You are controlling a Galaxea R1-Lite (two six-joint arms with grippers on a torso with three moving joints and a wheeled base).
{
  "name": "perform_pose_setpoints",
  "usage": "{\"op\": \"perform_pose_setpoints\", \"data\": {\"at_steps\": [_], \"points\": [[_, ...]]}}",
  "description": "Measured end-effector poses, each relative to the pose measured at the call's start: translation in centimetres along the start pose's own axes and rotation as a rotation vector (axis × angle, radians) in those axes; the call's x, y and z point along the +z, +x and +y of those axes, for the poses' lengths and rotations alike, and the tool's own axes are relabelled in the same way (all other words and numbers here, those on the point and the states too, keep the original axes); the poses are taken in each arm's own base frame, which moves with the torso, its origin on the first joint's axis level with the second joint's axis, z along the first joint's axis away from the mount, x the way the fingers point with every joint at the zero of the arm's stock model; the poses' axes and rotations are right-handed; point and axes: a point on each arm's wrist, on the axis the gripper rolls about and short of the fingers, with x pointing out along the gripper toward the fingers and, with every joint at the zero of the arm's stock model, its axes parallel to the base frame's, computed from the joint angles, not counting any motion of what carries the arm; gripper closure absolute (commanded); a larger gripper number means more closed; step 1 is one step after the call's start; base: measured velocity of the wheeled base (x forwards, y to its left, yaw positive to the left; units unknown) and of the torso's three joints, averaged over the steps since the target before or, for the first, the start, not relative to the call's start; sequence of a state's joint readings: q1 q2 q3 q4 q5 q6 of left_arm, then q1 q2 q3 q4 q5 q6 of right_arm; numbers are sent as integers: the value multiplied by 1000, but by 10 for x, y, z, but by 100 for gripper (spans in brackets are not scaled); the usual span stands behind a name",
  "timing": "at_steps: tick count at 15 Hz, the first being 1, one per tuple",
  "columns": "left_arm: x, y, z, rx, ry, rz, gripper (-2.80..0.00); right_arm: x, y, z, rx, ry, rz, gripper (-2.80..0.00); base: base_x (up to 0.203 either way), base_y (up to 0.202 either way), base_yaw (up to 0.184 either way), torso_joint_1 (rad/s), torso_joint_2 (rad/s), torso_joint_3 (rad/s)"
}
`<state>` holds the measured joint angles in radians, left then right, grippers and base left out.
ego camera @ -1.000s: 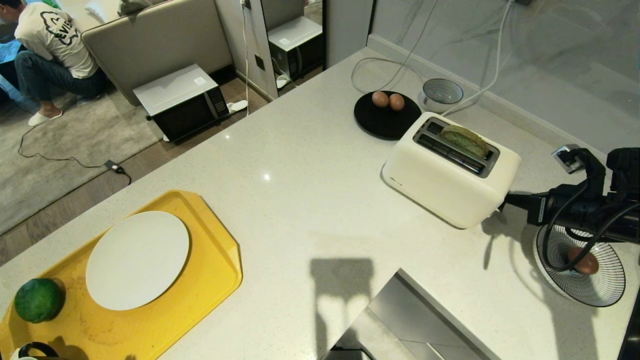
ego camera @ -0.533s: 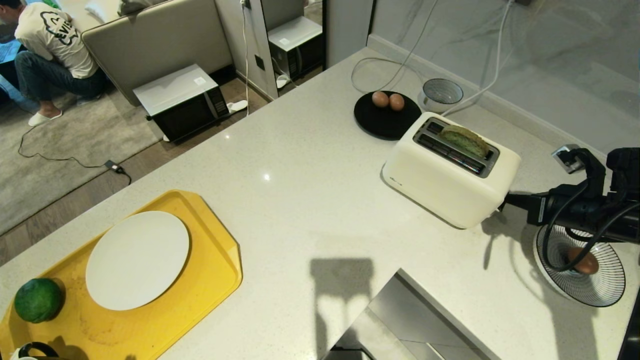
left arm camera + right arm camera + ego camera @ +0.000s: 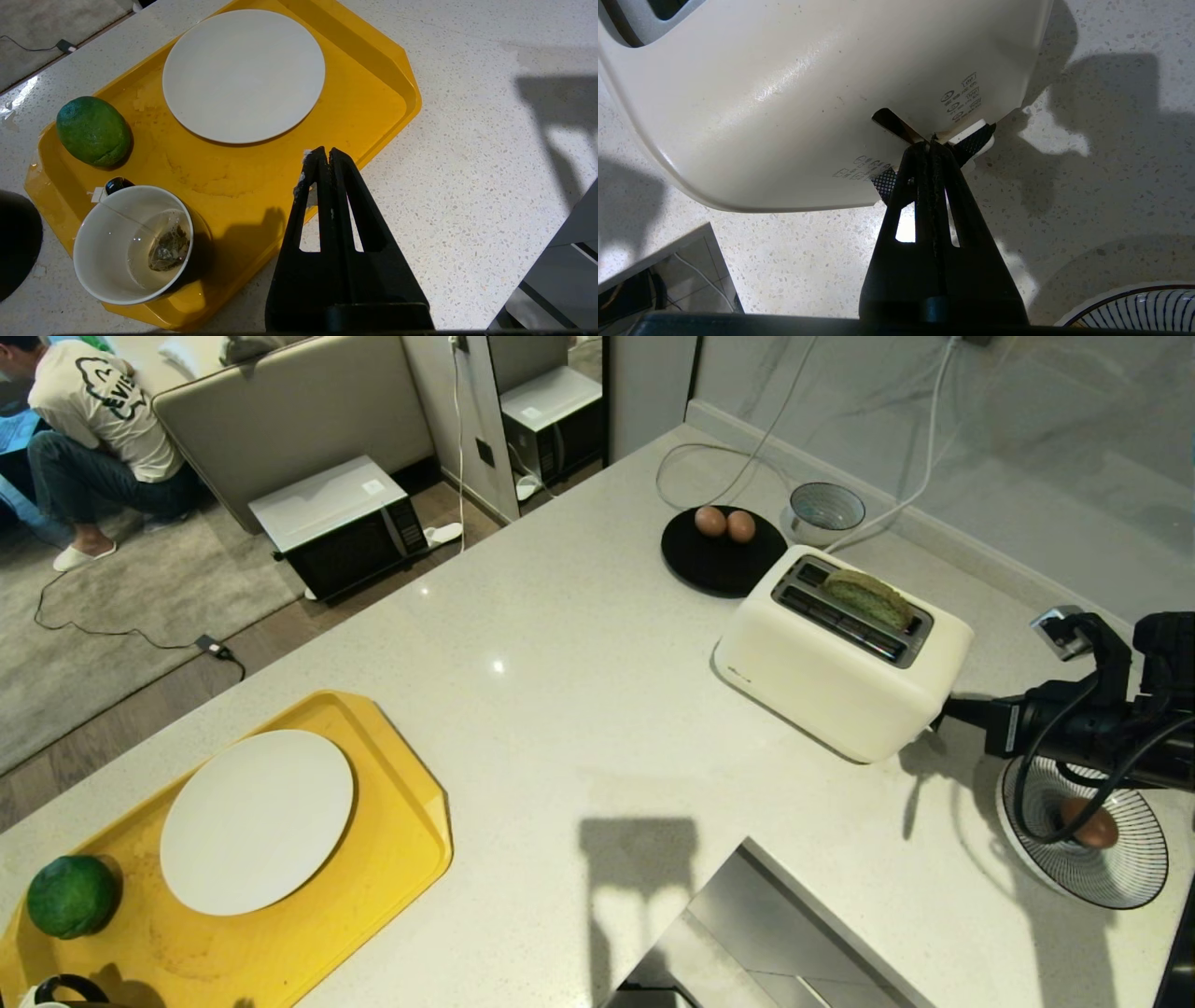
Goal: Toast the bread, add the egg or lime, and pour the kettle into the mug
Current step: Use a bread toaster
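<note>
bread [image 3: 868,598], a pale green slice with a brown-green crust, stands in the far slot of the cream toaster [image 3: 831,686], its top edge poking above the slot. right gripper [image 3: 931,142] sits at the toaster's end wall, low down, below and to the side of the bread; its jaws are pressed together with nothing between them, tips at the lever slot beside the white lever [image 3: 971,135]. only the right wrist view shows that contact; the head view shows just the black arm reaching to the toaster's end, over a striped plate [image 3: 1130,887] carrying one egg [image 3: 1092,826]. left gripper [image 3: 324,156] shows only in the left wrist view, fingers closed and empty, hanging above the edge of the yellow tray [image 3: 373,93]. that view shows the whole mug [image 3: 133,242], with a tea bag in liquid, next to the lime [image 3: 93,130] and white plate [image 3: 243,74].
</note>
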<state>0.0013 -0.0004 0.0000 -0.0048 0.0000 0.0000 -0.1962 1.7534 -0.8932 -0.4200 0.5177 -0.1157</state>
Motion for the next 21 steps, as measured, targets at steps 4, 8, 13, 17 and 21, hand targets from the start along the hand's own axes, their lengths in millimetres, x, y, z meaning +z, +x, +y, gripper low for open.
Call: {"op": "perform_pose_setpoints", "data": {"at_steps": [4,8,13,17,21], "points": [[0,0,0,0,0,0,0,0,-1,0,0,0,-2,0,0,0,0,0,0,0],[0,0,0,0,0,-1,0,0,-2,1,0,0,0,0,0,0,0,0,0,0],[0,0,0,0,0,0,0,1,-3,2,-1,-1,-3,0,0,0,0,0,0,0],[0,0,0,0,0,0,0,1,-4,2,-1,-3,-5,0,0,0,0,0,0,0],[0,0,0,0,0,0,0,2,-4,2,-2,-4,-8,0,0,0,0,0,0,0]]}}
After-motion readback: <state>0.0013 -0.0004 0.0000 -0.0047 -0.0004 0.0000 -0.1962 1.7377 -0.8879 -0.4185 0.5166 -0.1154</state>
